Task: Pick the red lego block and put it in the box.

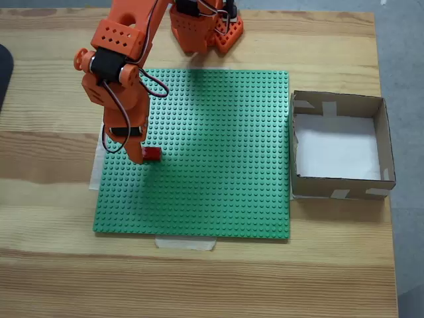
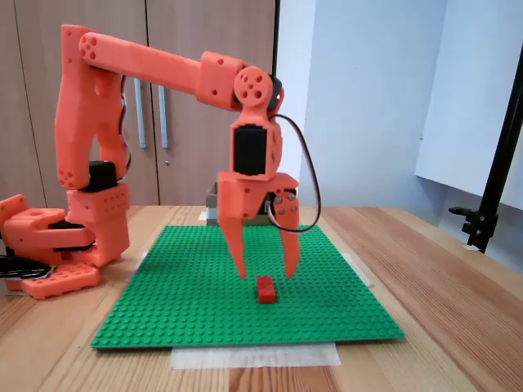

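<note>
Green baseplate (image 2: 245, 318) carries the red lego block (image 2: 265, 289) — half-hidden overhead — under the spread-open, empty gripper (image 2: 266, 273).

Green studded baseplate (image 1: 218, 152), square, flat at the centre of the pale wooden worktop (image 1: 53, 265); white tape strip (image 1: 185, 244) under the baseplate's near edge. Behind the baseplate: wooden cabinet doors (image 2: 163, 90) with metal handles. Black stand (image 2: 494, 188) at right.

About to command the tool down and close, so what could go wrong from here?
The tool hangs open just above the red brick, whose visible part in the top-down fixed view lies beside the fingers rather than centred, so one tip may land on it. The brick may be pressed onto the green baseplate and resist lifting. The box lies beside the plate.
</note>
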